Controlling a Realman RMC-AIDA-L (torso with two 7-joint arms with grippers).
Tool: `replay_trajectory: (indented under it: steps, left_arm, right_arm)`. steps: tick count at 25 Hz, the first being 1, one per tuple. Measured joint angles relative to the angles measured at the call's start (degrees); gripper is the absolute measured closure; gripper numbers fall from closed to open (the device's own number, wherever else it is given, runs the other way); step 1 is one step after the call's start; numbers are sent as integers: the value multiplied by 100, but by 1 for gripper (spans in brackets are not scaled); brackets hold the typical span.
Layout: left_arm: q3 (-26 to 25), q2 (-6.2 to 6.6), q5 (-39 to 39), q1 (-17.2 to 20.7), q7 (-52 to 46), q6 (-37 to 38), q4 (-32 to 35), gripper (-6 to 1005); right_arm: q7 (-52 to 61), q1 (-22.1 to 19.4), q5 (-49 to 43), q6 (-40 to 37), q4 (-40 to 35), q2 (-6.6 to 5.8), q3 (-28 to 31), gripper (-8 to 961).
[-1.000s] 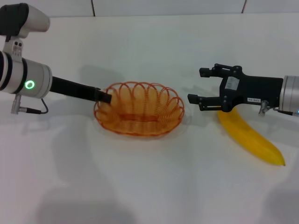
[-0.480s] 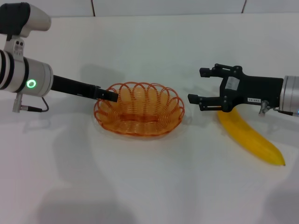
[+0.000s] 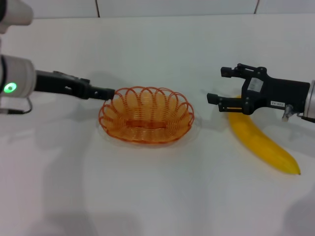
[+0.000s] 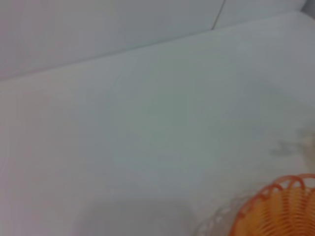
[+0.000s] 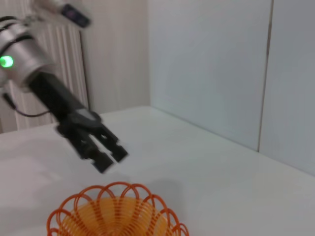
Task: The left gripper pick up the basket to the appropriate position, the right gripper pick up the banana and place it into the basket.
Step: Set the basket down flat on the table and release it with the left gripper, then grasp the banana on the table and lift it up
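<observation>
At the middle of the white table (image 3: pixel 157 196), the basket (image 3: pixel 146 114) is sitting flat and empty, with the left gripper (image 3: pixel 104 92) hanging just off its far-left rim, fingers wide open and gripping nothing. To the right, the banana (image 3: pixel 261 142) is lying on the table, and the right gripper (image 3: pixel 219 85) is hovering over its far end, wide open and empty. That claw is best lowering straight down and straddling the fruit's middle, squeezing gently so it does not roll.
</observation>
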Motion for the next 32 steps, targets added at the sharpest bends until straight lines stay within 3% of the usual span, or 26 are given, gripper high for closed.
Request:
replay_trajectory:
  steps: [3, 6, 14, 21, 27, 32]
  left_arm:
    - [488, 9, -259, 701, 53, 19, 1052, 97]
    - [800, 7, -597, 1258, 472, -63, 1635, 99]
    - [1396, -11, -2492, 2441, 3266, -984, 1568, 104]
    - [1480, -8, -4631, 2542, 6328, -1089, 225, 107]
    - [1496, -4, -6575, 2397, 9549, -122, -1632, 155]
    - [1416, 30, -7271, 2048, 10361, 515, -2993, 214]
  right_arm:
    - [0, -54, 83, -10, 7, -14, 0, 79]
    - [0, -112, 123, -12, -6, -24, 0, 79]
    - [0, -193, 287, 8, -12, -37, 0, 79]
    - [-5, -208, 306, 35, -5, -49, 0, 79]
    - [-11, -208, 303, 39, -12, -49, 0, 80]
    - [-15, -208, 303, 24, -25, -47, 0, 80]
